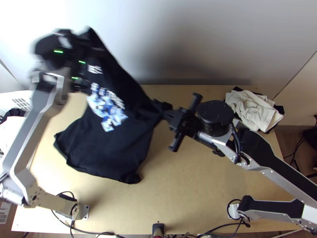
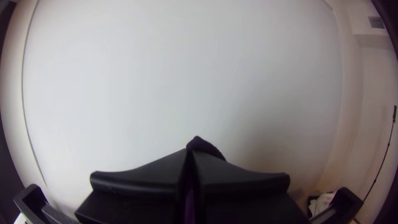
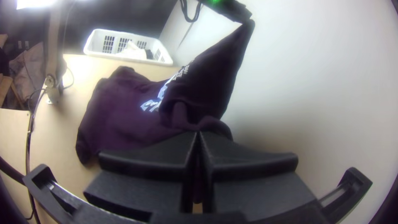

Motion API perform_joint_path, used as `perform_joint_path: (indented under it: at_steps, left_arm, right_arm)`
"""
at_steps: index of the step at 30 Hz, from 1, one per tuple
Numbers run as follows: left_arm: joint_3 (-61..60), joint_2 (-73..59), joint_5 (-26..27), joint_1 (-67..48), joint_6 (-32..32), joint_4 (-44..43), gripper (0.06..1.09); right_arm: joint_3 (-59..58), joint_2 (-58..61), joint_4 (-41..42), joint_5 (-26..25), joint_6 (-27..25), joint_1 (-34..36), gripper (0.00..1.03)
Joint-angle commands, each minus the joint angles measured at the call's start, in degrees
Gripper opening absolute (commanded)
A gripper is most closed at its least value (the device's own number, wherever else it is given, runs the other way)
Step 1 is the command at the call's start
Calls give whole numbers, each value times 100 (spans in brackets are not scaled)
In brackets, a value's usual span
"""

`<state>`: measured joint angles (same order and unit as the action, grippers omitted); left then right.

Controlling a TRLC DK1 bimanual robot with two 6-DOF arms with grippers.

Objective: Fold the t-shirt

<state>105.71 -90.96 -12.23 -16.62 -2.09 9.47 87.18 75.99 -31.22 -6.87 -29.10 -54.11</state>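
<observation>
In top view, the t-shirt (image 1: 107,152) bears blue-white print (image 1: 106,104).

T-shirt (image 1: 115,146): black, blue-and-white print (image 1: 105,106) showing, unfolded, partly lifted. One end stretched up high over far left of table (image 1: 190,190), side bunched to point near middle; lower part spread on table's left half, rumpled.

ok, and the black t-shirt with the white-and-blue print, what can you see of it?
Soft-looking black fabric t-shirt, white-and-blue print partly crumpled. Not folded: the left gripper pinches one part raised high, the right gripper pinches another, and cloth slopes between them. The rest spreads, wrinkled, down onto the light wooden table, left of centre in the top view. Can't tell which parts are pinched.
</observation>
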Motion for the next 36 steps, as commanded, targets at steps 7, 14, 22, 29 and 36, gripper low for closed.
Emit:
perform_joint_path:
  at_steps: [7,14,22,29,36]
  left_arm:
    - [-1017,-1152,45,-1317,-450,-148,23]
    - [-1492,-1302,493,-1862,-459,301,100]
    - [-1430,-704,1372,-1853,-459,1742,102]
    - [-2221,403,1970,-1897,-231,3113,102]
    - [-3109,1045,2119,-2477,51,4317,102]
  right_arm:
    - [-3014,-1086,855,556,660,1649,3]
    - [-3813,-1385,828,556,854,2018,3]
    - [-3945,-1306,723,556,1126,2115,3]
    - [-4007,-1209,776,538,1214,2203,3]
    - [-4042,-1174,776,556,1372,2194,3]
